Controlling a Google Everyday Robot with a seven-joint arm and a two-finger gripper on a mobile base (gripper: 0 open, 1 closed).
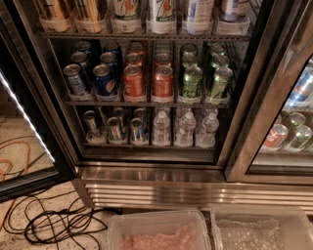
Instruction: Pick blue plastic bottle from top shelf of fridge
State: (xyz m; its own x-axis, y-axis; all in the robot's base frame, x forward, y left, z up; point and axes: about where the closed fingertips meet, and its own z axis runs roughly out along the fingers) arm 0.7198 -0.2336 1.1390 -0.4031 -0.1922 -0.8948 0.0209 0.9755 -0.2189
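Up at the top edge of my view, on the top shelf of the fridge, stands the blue plastic bottle — I see only its lower part, a white label with blue print, and its cap is cut off above the picture. It stands just beside the bottles with green and orange print, which are to its left in my view, and one more bottle is close on its other side. The gripper is nowhere in my view, so I cannot tell if it is open or closed, and I think the reach has not begun. The door at the left looks swung open, so nothing seems to block the way in. To do this step well, I would bring the gripper in straight from the front, opened wide, and aim at the middle of the label, not the thin neck. The gaps beside the bottle look small, so I would go in slowly and keep it centred; a bump could tip a neighbour. Once it closes on the bottle, I would lift a little to clear the front rail, then pull straight back — not sideways. I would stay well above the soda cans and the small water bottles on the racks below. I would also mind the cables on the floor and the bins near the fridge's base.
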